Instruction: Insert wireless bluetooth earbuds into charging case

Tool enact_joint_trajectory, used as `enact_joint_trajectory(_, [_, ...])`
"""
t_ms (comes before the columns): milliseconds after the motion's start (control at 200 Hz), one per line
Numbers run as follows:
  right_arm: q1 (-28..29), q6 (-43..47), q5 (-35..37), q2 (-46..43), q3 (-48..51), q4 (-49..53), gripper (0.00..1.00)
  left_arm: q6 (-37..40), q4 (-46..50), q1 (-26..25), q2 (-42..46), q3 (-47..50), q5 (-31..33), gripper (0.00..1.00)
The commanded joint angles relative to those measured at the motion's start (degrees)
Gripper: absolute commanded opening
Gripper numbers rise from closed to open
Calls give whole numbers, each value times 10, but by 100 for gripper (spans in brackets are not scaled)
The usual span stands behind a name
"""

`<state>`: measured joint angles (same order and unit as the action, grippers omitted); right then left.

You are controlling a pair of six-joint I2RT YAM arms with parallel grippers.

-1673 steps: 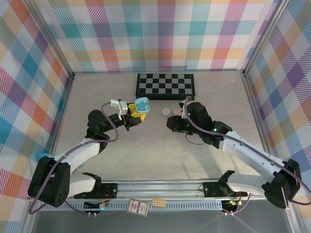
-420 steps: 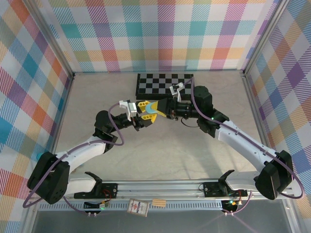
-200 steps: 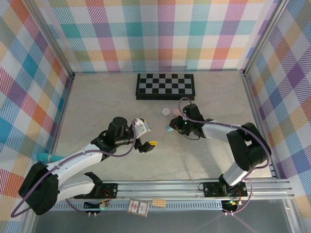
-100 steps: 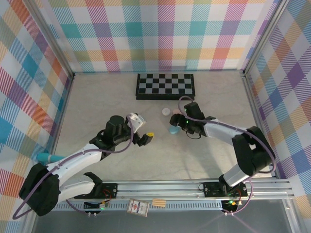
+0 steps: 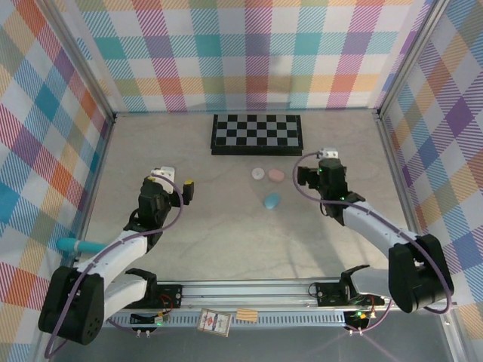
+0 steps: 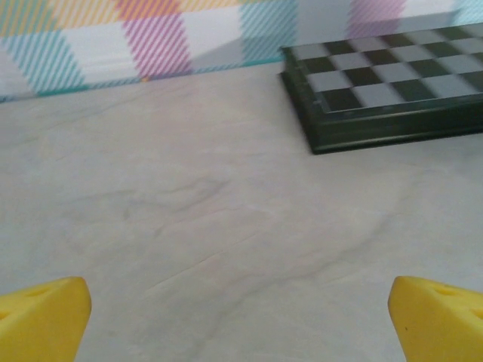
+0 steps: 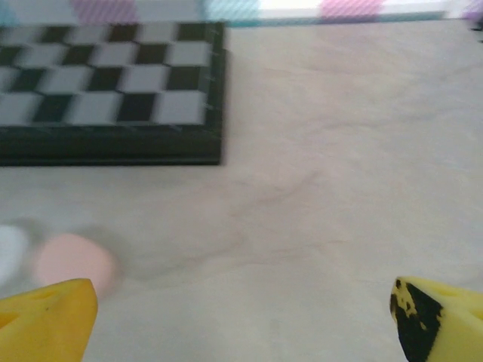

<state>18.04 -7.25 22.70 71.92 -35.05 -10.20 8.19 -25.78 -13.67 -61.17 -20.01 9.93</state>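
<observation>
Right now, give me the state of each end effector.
Left end effector: open, holding nothing.
Right end effector: open, holding nothing.

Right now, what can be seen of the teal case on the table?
The teal case is a small, smooth, pebble-shaped shell, plastic by its look, lying on the pale table. It sits on the arms' side of the white case and pink case, apart from both. It reads as one rounded lump, probably shut, though too small to be sure. Only the table touches it; the left claw and right claw are open, off to either side.
</observation>
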Motion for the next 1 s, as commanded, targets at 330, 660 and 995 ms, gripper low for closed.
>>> enact_joint_trajectory(330, [-145, 65, -138, 167, 131, -417, 99, -54, -210, 77, -202, -8, -14, 100])
enact_joint_trajectory(660, [-160, 54, -159, 163, 122, -389, 99, -77, -241, 116, -294, -33, -73, 100])
enact_joint_trajectory(995, [-161, 55, -159, 163, 122, -388, 99, -61, -220, 109, -293, -43, -88, 100])
